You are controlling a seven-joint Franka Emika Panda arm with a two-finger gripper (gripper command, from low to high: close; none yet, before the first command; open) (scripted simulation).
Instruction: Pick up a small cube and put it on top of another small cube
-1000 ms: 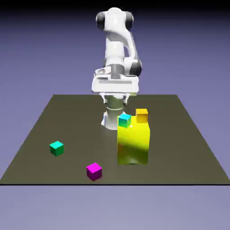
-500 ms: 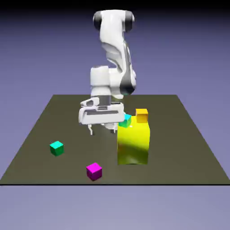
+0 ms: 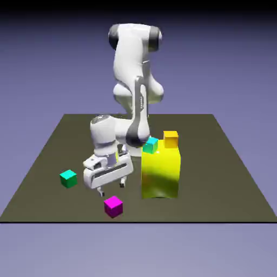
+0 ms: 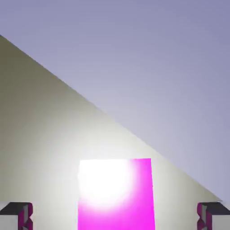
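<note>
Exterior view overlooks the table (image 3: 227, 178); hand view closes on magenta cube (image 4: 116, 195).

No readable text, labels or numbers anywhere.

Open worktop (image 3: 48, 200) rings the magenta cube (image 3: 113, 206); the tall yellow block (image 3: 160, 174) stands near, seemingly clear of the end effector (image 3: 111, 188).

Four small cubes (image 3: 113, 206) – (one block (image 3: 160, 174))
</note>
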